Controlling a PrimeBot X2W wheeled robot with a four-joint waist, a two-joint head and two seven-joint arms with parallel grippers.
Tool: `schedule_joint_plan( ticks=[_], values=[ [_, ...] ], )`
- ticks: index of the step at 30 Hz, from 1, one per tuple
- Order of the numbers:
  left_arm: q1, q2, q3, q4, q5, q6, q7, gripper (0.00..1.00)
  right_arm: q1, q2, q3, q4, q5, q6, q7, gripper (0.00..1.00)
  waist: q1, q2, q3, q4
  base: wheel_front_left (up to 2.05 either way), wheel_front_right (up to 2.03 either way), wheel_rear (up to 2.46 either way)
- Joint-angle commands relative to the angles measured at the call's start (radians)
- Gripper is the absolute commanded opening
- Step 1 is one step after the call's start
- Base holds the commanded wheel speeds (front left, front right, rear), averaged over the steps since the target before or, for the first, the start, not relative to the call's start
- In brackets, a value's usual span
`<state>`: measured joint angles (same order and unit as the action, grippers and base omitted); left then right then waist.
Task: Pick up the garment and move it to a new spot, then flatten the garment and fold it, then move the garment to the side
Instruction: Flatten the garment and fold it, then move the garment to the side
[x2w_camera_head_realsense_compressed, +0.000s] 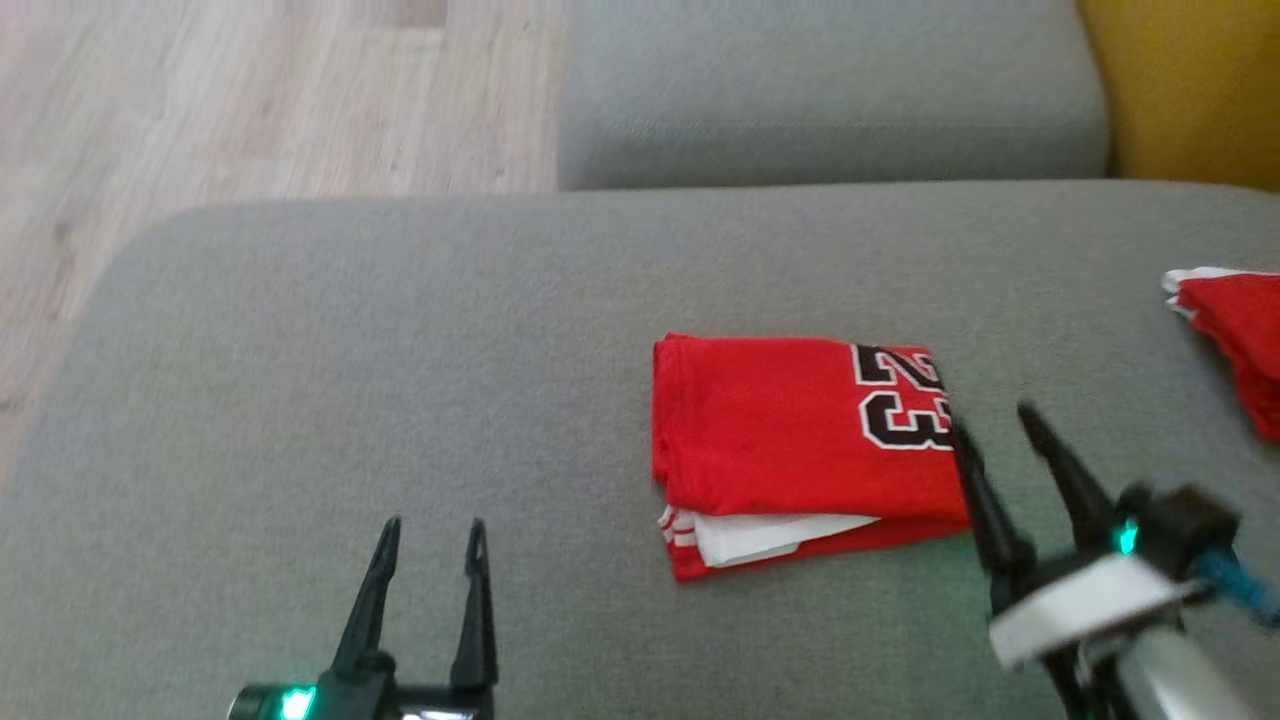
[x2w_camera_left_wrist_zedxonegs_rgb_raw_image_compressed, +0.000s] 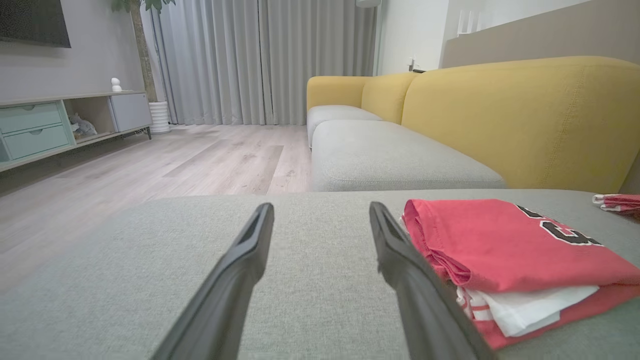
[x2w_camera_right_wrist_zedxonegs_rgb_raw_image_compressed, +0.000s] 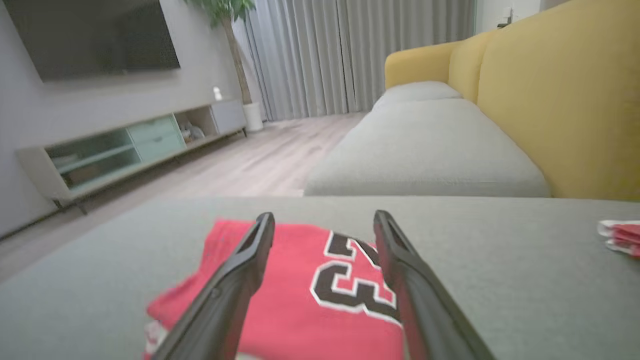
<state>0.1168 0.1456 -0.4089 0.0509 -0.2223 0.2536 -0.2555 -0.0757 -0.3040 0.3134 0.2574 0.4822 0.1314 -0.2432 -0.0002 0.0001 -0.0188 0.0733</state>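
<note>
The garment (x2w_camera_head_realsense_compressed: 790, 430) is a red jersey with a black and white 23, folded into a rectangle with a white layer showing at its front edge. It lies flat on the grey cushion (x2w_camera_head_realsense_compressed: 400, 380), right of centre. My right gripper (x2w_camera_head_realsense_compressed: 990, 420) hovers open at the jersey's right edge, fingertips by the number, nothing between them. From the right wrist the jersey (x2w_camera_right_wrist_zedxonegs_rgb_raw_image_compressed: 300, 295) lies under and beyond the open fingers (x2w_camera_right_wrist_zedxonegs_rgb_raw_image_compressed: 250, 260). My left gripper (x2w_camera_head_realsense_compressed: 432, 525) stands open at the lower left, well clear of the jersey (x2w_camera_left_wrist_zedxonegs_rgb_raw_image_compressed: 500, 250), which lies just right of its right finger (x2w_camera_left_wrist_zedxonegs_rgb_raw_image_compressed: 400, 255).
A second red and white garment (x2w_camera_head_realsense_compressed: 1235, 330) lies at the cushion's right edge. Beyond are another grey seat cushion (x2w_camera_head_realsense_compressed: 830, 90), the yellow sofa back (x2w_camera_left_wrist_zedxonegs_rgb_raw_image_compressed: 525, 115) and wooden floor (x2w_camera_head_realsense_compressed: 250, 100) to the left. The cushion's left half is bare.
</note>
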Motion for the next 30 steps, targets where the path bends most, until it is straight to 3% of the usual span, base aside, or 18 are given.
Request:
schedule_joint_plan(
  ticks=[1,9,30],
  values=[
    [-0.010,-0.009,0.056,-0.024,-0.010,-0.009,-0.006,1.00,0.012,-0.012,-0.010,-0.006,-0.106,-0.001,-0.017,1.00,0.0002,-0.0001,-0.033,-0.025,0.00,0.00,0.00],
    [0.055,-0.024,0.110,-0.024,0.018,-0.034,-0.006,1.00,0.159,0.114,-0.105,-0.069,-0.235,-0.001,-0.018,1.00,0.0002,-0.0001,-0.065,-0.048,0.00,0.00,0.00],
    [0.097,-0.073,0.188,-0.006,0.086,-0.089,-0.006,1.00,0.175,0.149,-0.109,-0.046,-0.295,-0.001,-0.018,1.00,0.0002,-0.0001,-0.073,-0.058,0.00,0.00,0.00]
  ],
)
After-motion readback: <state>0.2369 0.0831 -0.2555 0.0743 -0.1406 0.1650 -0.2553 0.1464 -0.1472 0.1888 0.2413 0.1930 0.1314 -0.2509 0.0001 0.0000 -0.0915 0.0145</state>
